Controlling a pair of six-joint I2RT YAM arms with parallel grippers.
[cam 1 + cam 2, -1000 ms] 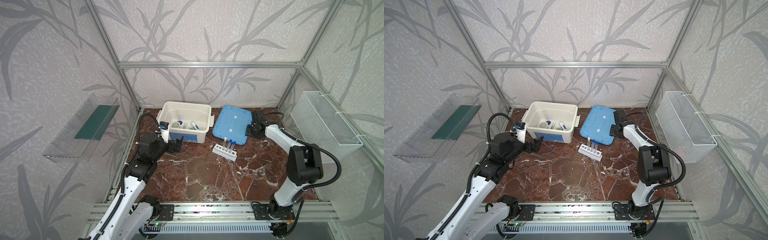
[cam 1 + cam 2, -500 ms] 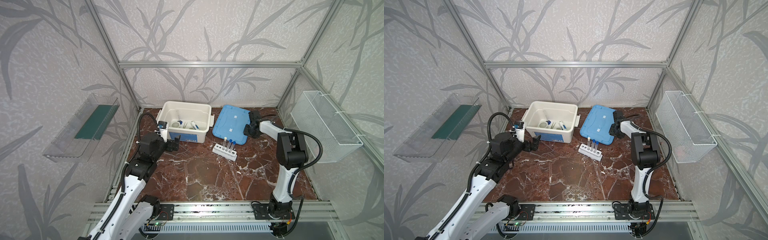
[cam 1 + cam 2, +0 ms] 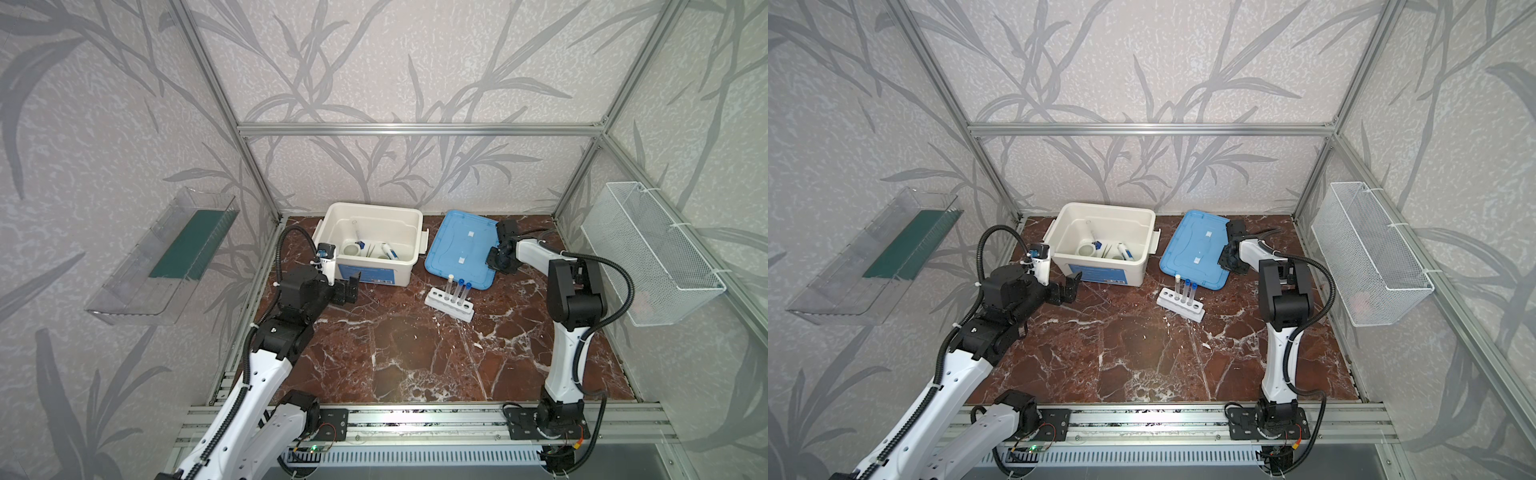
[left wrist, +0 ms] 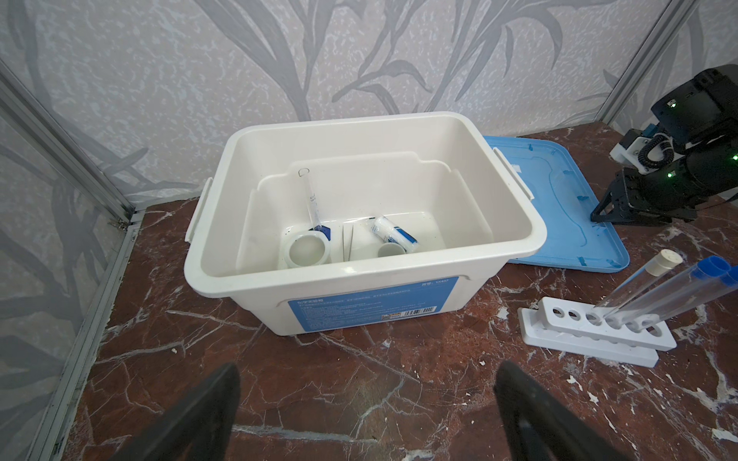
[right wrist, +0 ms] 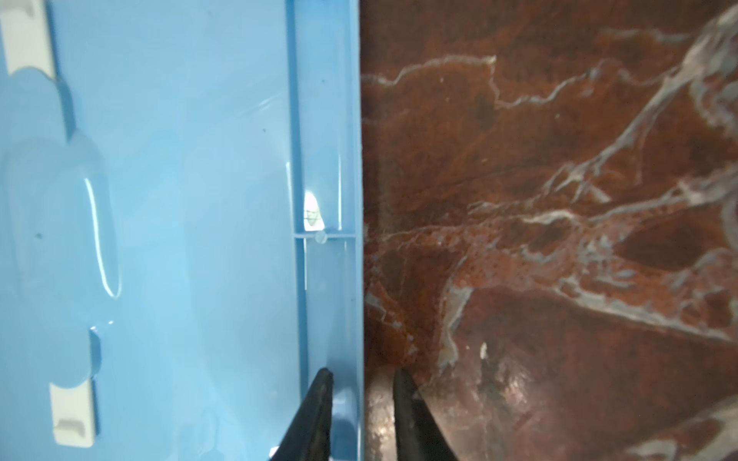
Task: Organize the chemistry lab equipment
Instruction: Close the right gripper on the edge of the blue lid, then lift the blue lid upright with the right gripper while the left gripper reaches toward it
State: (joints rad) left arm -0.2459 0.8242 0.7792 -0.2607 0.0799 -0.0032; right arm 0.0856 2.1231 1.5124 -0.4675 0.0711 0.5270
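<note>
In both top views the left gripper (image 3: 350,286) is hovering above the desk (image 3: 415,353), just in front of the white bin (image 3: 401,274); the left wrist view is showing its jaws spread wide with nothing between them.

Only that wrist view is showing the bin's contents clearly: a ceramic cup (image 4: 309,255) and a smaller cup (image 4: 389,250) are sitting on the floor with the tweezers (image 4: 347,243) between them; the blue-based cylinder (image 4: 311,199) is leaning against the back wall; the blue-labelled bottle (image 4: 393,235) is lying on its side.

Three test tubes (image 3: 459,291), one white-capped and two blue-capped, are standing in the rack (image 3: 436,300), just in front of the blue lid (image 3: 457,249).

The top views are placing the right gripper (image 3: 494,259) at the lid's right edge; the right wrist view alone is showing its fingers (image 5: 319,399) narrowed astride the lid's rim, one inside and one on the desk side; whether they are pinching it I cannot tell.
</note>
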